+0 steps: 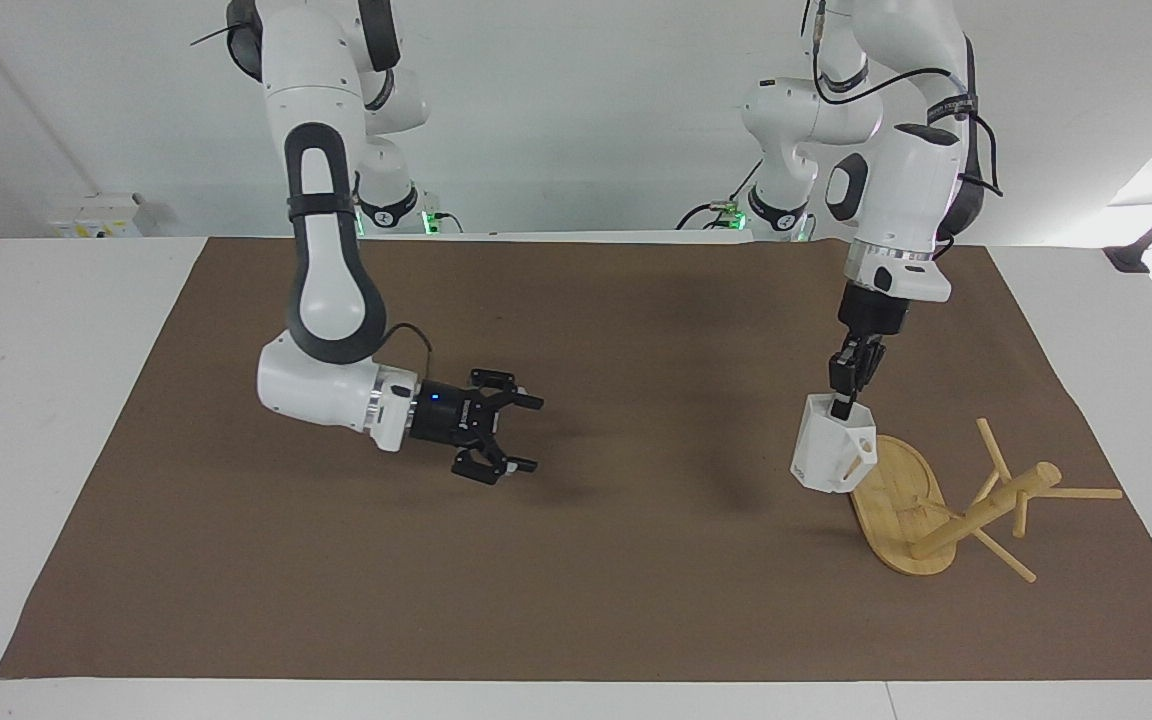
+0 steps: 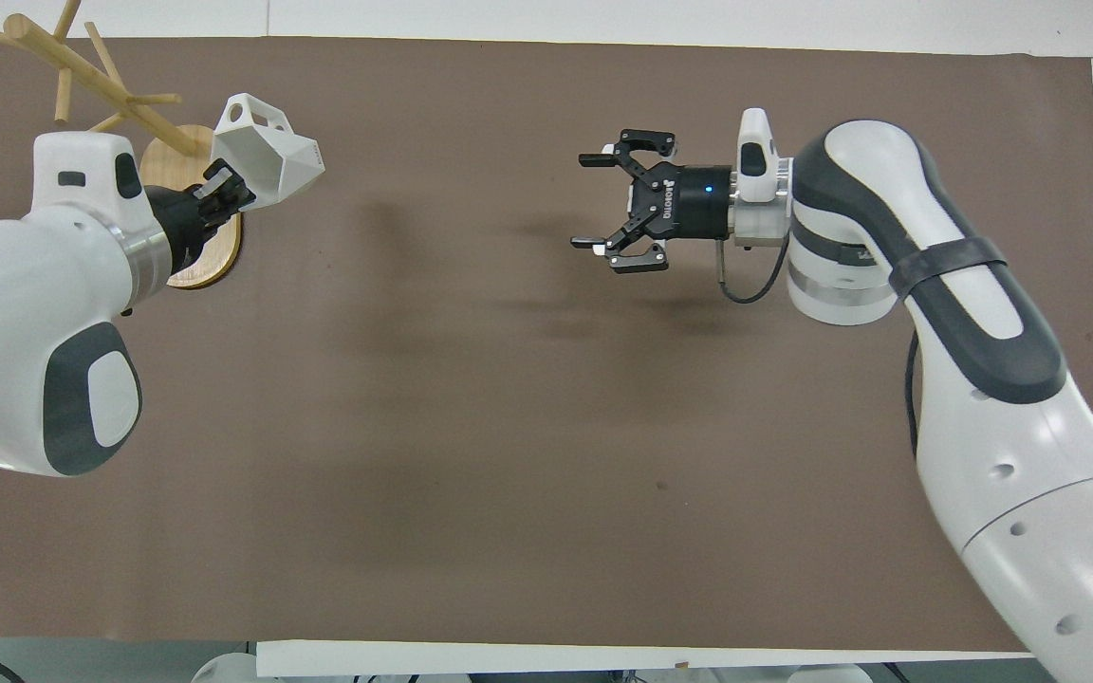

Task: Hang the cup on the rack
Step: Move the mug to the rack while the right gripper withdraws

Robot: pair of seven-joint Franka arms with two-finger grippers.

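At the right of the facing frame, our left gripper [image 1: 844,392] clamps the rim of the cup [image 1: 829,456], aloft beside the upright rack [image 1: 921,510]. Left of centre, our right gripper [image 1: 516,434] hangs empty, fingers apart.

This is a robotics lab, not a home or kitchen. Two white and grey robot arms [image 1: 321,250] [image 1: 886,170] are bolted at the top of the facing view, with black cables and green lights at their bases. The wide white table [image 1: 56,420] is covered by a plain brown paper mat [image 1: 576,560]. A bare white wall [image 1: 586,110] fills the upper frame, with a white socket box [image 1: 96,215] at the upper left.
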